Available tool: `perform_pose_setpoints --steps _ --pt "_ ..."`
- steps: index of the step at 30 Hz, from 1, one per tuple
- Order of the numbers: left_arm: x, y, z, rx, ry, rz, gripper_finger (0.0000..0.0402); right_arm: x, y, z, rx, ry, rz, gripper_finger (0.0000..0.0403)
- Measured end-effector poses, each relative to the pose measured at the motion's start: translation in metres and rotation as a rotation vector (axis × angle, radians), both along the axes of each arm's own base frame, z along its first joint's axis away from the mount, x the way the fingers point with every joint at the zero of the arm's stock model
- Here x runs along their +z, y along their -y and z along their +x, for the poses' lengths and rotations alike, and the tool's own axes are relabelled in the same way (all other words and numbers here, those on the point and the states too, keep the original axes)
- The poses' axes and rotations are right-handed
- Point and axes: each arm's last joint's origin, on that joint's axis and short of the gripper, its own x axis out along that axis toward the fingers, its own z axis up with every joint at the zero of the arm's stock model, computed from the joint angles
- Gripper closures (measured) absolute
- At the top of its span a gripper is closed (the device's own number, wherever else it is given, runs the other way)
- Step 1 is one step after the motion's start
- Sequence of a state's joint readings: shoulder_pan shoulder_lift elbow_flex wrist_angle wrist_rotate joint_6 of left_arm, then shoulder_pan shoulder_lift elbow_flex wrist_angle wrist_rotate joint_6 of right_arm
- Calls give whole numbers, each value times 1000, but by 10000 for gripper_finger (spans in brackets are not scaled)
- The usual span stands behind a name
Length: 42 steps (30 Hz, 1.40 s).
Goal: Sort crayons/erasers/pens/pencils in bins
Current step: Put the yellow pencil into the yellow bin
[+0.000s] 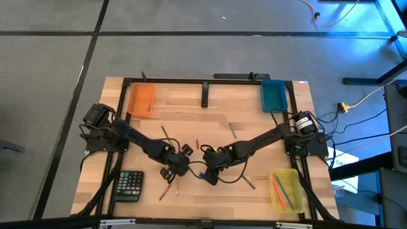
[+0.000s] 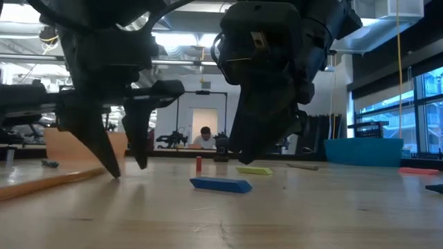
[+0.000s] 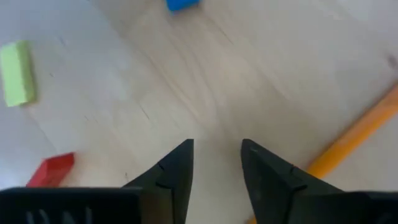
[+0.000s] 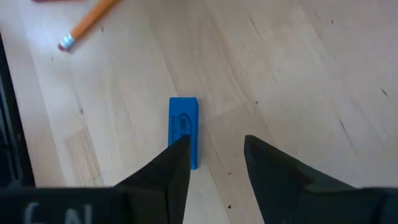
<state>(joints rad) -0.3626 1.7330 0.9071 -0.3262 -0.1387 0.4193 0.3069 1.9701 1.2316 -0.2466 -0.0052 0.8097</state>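
Three bins: orange (image 1: 142,99), teal (image 1: 273,94), yellow (image 1: 286,189). Two erasers near the grippers: blue (image 2: 221,184), yellow (image 2: 254,170). One calculator (image 1: 129,185).

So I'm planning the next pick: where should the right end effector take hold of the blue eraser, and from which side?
Probably from straight above, closing across the narrow width at the middle of the blue eraser. It lies flat on the table, so its long sides are free. The right end effector is open, with one finger over the eraser's near end; it likely needs shifting to straddle it.
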Motion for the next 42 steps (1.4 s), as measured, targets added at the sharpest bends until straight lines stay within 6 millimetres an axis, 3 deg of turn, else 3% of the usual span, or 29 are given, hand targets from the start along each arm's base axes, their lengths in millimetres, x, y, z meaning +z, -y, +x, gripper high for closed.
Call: perform_pose_setpoints --steps 8,14,19,25,36,42 --pt "19 4 -3 -71 -205 -28 274 0 0 0 7 0 1 249" --pt "5 13 -25 -189 -367 -160 274 0 1 1 66 17 -40 249" --pt "1 18 -29 -222 -308 -51 274 0 9 3 101 29 -82 249" --pt "-1 17 -28 -204 -309 -79 279 0 16 5 137 32 -92 249" --pt "-12 -8 -9 87 -121 -116 386 -3 19 0 209 -8 -214 249" --pt "-12 -18 2 181 -37 -170 389 12 27 -14 200 -82 -374 249"
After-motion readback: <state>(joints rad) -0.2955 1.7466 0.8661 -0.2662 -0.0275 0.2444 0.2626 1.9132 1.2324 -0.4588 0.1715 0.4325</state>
